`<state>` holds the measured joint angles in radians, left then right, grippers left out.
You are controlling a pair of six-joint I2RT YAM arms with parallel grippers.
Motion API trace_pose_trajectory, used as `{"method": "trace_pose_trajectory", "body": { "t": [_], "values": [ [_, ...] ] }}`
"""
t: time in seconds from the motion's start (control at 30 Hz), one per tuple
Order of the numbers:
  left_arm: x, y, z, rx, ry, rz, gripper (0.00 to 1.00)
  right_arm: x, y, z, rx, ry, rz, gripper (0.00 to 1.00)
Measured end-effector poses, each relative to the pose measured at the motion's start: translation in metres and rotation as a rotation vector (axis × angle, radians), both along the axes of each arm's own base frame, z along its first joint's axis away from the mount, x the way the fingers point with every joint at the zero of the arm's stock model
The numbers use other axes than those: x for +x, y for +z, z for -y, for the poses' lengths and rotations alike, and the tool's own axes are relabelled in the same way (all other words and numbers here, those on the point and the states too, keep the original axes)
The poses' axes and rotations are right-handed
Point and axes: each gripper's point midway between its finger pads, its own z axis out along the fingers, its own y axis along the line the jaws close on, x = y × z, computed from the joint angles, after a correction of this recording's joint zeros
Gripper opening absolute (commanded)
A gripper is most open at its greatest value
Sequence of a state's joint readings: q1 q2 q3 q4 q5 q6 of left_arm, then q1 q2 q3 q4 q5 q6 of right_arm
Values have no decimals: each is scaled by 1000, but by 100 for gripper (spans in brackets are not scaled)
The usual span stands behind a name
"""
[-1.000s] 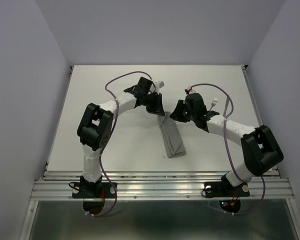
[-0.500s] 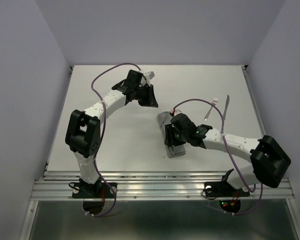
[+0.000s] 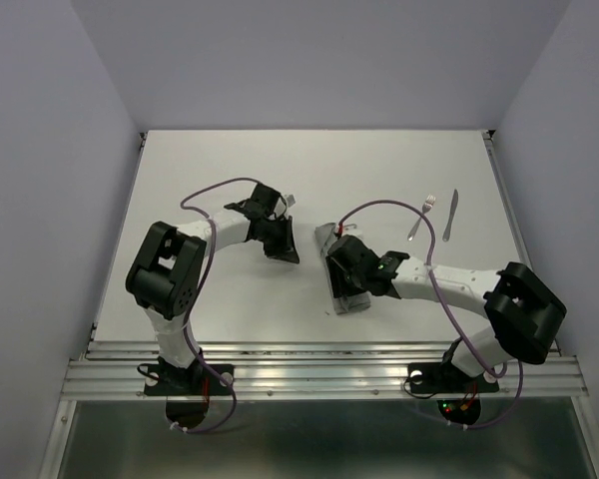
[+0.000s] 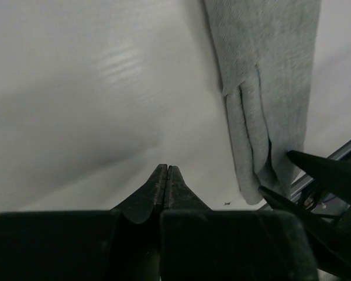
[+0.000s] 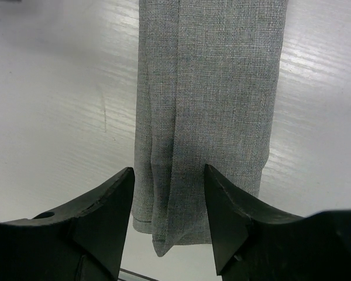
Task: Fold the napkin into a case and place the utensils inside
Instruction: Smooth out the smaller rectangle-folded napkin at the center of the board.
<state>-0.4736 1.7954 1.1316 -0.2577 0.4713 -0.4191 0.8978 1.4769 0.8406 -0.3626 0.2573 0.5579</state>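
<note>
Case (image 5: 210, 88) under spread right fingers (image 5: 105, 216); left fingers (image 4: 155, 187) pressed together nearby; fork (image 3: 422, 217), knife (image 3: 450, 216) well away.

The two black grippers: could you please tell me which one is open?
The right gripper, jaws spread over the end of the folded grey cloth strip; the left gripper has its jaws pressed together above the white table.
</note>
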Motion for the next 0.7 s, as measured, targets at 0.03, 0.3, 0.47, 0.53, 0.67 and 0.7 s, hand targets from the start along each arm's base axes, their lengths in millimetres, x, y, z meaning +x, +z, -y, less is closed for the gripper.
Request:
{"method": "trace_pose_trajectory", "body": {
  "t": [0.03,0.3,0.47,0.53,0.67,0.7],
  "values": [
    [-13,-11,-1,11,-4,-36,1,0,-2,1,-8,-2,-2,54],
    [-58,-21,36,-38,-100,-89,0,-2,-14,0,-35,5,-23,38],
    [-65,-24,48,-73,-115,-100,0,-2,-22,0,-53,6,-37,35],
    [-67,-28,49,-76,-116,-111,0,-1,-22,-2,-51,6,-36,35],
    [-70,-33,54,-94,-127,-134,0,0,-22,-2,-52,6,-35,23],
    [-71,-33,56,-100,-133,-135,0,0,-22,-2,-53,6,-35,15]
  ]
}}
